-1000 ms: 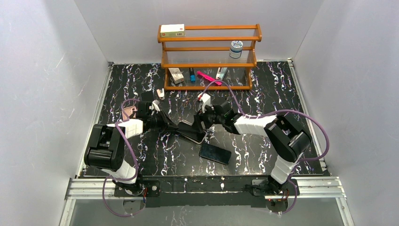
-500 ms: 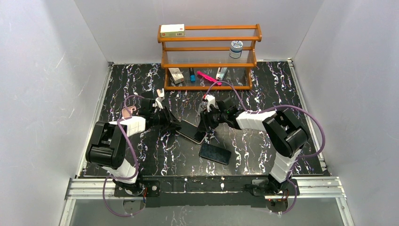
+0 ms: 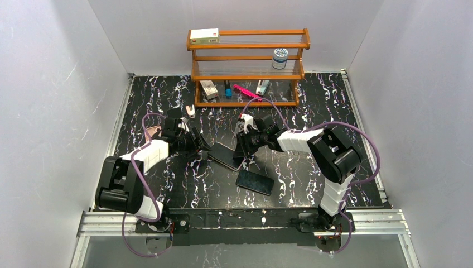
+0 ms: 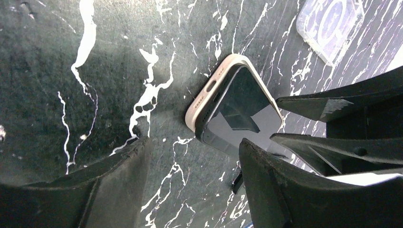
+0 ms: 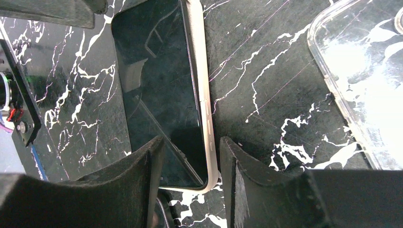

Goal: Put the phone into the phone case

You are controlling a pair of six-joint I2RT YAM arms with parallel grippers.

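Observation:
The phone (image 3: 225, 154), dark-screened, lies in the beige phone case (image 3: 237, 165) on the marbled table between my two grippers. In the left wrist view the phone (image 4: 242, 104) has its near end standing a little proud of the case rim (image 4: 209, 92). My left gripper (image 3: 204, 151) (image 4: 194, 142) is open just short of that end, touching nothing. My right gripper (image 3: 243, 152) (image 5: 192, 140) is open and straddles the opposite corner of the phone (image 5: 152, 80) and case (image 5: 202, 95), its right finger (image 5: 256, 190) close beside the beige edge.
A clear phone case (image 5: 366, 80) (image 4: 330, 26) lies flat beside the phone. A flat dark rectangle (image 3: 255, 182) lies nearer the front edge. A wooden shelf (image 3: 248, 75) with small items stands at the back. A white-and-pink object (image 3: 190, 110) and a pinkish piece (image 3: 152, 133) lie at the left.
My left gripper has opened and let go of the phone's end, drawing back a little. My right gripper's jaws have narrowed around the other corner. The phone and case have barely shifted.

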